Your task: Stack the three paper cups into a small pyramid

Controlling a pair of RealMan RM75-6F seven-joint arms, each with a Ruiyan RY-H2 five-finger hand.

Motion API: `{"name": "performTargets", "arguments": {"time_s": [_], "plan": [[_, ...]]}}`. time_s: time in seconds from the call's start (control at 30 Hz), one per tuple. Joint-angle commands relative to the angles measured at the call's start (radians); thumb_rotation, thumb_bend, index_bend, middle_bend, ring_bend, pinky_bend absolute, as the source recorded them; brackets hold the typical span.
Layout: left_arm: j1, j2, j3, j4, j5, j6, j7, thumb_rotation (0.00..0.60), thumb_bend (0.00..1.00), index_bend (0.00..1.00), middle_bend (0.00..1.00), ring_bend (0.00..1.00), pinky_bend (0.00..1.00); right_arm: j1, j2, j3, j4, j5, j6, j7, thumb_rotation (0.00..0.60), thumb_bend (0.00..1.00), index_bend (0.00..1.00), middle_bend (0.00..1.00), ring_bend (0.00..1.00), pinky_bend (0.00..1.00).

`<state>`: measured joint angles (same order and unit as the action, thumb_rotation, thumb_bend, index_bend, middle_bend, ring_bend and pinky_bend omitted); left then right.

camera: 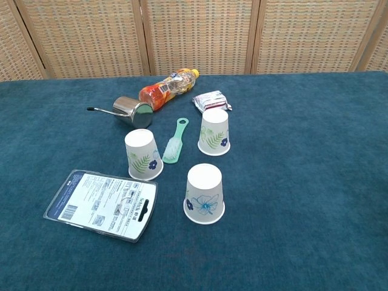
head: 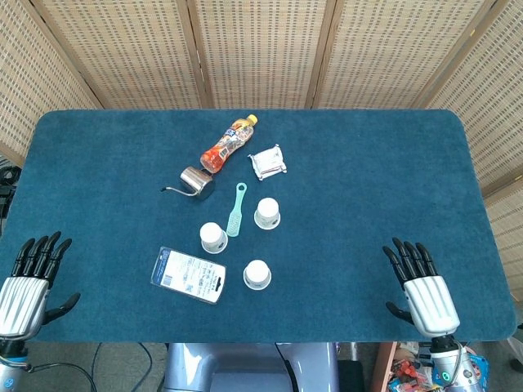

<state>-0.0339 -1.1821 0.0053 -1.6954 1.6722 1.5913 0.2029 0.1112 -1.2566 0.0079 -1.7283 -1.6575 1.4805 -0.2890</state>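
Three paper cups [camera: 205, 194] stand upside down and apart, centre frame. Left hand [head: 26, 286] and right hand [head: 423, 287] flat, fingers spread, seemingly grasping nothing, at the bottom corners.

The table [camera: 315, 182] wears matt, napped blue cloth. Three paper cups [camera: 205, 194] look matt white with printed leaves. The steel measuring cup [camera: 133, 112] shines; the bottle [camera: 163, 90] is glossy clear plastic. Woven cane screens [camera: 200, 36] have wooden frames.
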Motion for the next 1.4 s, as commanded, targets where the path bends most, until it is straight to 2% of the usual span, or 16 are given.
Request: {"name": "performTargets", "arguments": {"time_s": [0.03, 0.27, 0.4, 0.6, 0.77, 0.9, 1.13, 1.27, 1.4], "plan": [[-0.019, 0.005, -0.011, -0.008, -0.003, -0.021, 0.002, 0.600, 0.23, 0.00, 0.00, 0.00, 0.00, 0.000, -0.001, 0.001, 0.000, 0.003, -0.002, 0.000, 0.600, 0.07, 0.00, 0.00, 0.00, 0.00], [-0.091, 0.044, -0.056, -0.066, -0.033, -0.110, 0.033, 0.600, 0.22, 0.01, 0.00, 0.00, 0.00, 0.001, 0.001, 0.003, -0.001, 0.006, -0.002, 0.006, 0.600, 0.07, 0.00, 0.00, 0.00, 0.00], [-0.148, 0.076, -0.092, -0.119, -0.072, -0.186, 0.082, 0.600, 0.22, 0.05, 0.00, 0.00, 0.00, 0.000, 0.003, 0.003, -0.003, 0.007, -0.001, 0.010, 0.600, 0.07, 0.00, 0.00, 0.00, 0.00], [-0.250, 0.103, -0.154, -0.177, -0.166, -0.322, 0.098, 0.600, 0.23, 0.18, 0.00, 0.00, 0.00, -0.001, 0.008, 0.006, -0.007, 0.008, 0.006, 0.023, 0.600, 0.07, 0.00, 0.00, 0.00, 0.00], [-0.363, 0.117, -0.192, -0.213, -0.283, -0.497, 0.137, 0.600, 0.23, 0.19, 0.00, 0.00, 0.00, -0.002, 0.016, 0.011, -0.009, 0.012, 0.011, 0.045, 0.600, 0.07, 0.00, 0.00, 0.00, 0.00], [-0.442, 0.090, -0.207, -0.212, -0.382, -0.587, 0.234, 0.600, 0.23, 0.20, 0.00, 0.00, 0.00, -0.002, 0.022, 0.015, -0.009, 0.019, 0.012, 0.062, 0.600, 0.07, 0.00, 0.00, 0.00, 0.00], [-0.579, -0.004, -0.224, -0.171, -0.583, -0.683, 0.389, 0.600, 0.23, 0.20, 0.00, 0.00, 0.00, -0.002, 0.036, 0.022, -0.009, 0.030, 0.014, 0.098, 0.600, 0.07, 0.00, 0.00, 0.00, 0.00], [-0.658, -0.038, -0.235, -0.152, -0.703, -0.721, 0.461, 0.600, 0.23, 0.22, 0.00, 0.00, 0.00, -0.001, 0.042, 0.027, -0.006, 0.042, 0.013, 0.122, 0.600, 0.07, 0.00, 0.00, 0.00, 0.00], [-0.735, -0.070, -0.229, -0.139, -0.830, -0.709, 0.552, 0.600, 0.23, 0.22, 0.00, 0.00, 0.00, 0.001, 0.048, 0.029, -0.004, 0.049, 0.008, 0.144, 0.600, 0.07, 0.00, 0.00, 0.00, 0.00]]}}
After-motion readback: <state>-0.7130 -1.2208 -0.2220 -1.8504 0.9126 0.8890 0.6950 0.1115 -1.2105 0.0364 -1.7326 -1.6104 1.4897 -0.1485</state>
